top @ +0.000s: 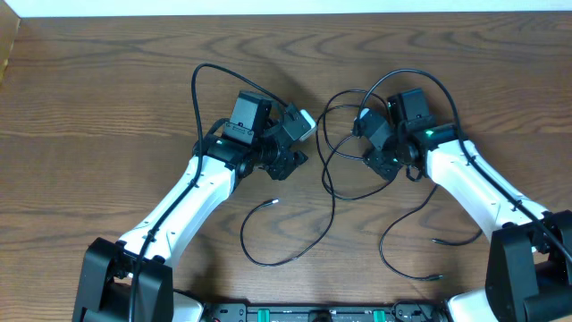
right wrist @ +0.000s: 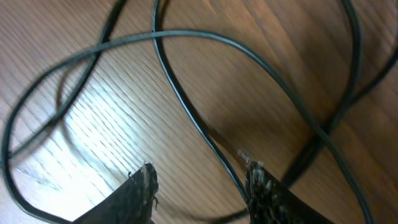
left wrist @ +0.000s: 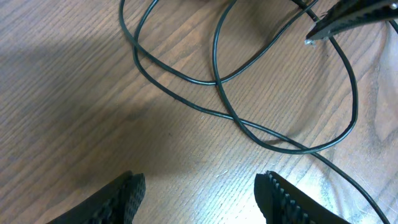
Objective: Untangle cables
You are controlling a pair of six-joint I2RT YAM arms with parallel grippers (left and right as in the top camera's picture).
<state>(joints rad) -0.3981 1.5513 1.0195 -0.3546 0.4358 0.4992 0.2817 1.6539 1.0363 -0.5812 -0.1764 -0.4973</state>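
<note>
Overhead view: the black cables (top: 323,174) are seen lying on the wooden table (top: 107,89), tangled in overlapping loops near the centre, slightly toward 1 o'clock, between the heads of the two arms. The left arm (top: 192,192) is extended in from 7 o'clock and the right arm (top: 474,179) from 4 o'clock; both heads are turned toward the tangle. One strand (top: 332,210) is led from the tangle toward 6 o'clock and curled into an open loop, its plug end (top: 274,201) lying free on the wood just at 6 o'clock of the left arm's head. A further strand (top: 385,246) is laid out at 4 to 5 o'clock, beside the right arm. Left jaws: parted, nothing between them; in the left wrist view the fingers (left wrist: 121,199) are seen over bare wood, with crossed loops of cable beyond them toward 12 o'clock, untouched. Right jaws: parted; in the blurred right wrist view one strand is passed between the fingers (right wrist: 267,190), close to the one at 5 o'clock, with a clear gap on the other side, so it is not clamped. Whether that finger is touched by the strand cannot be told
</note>
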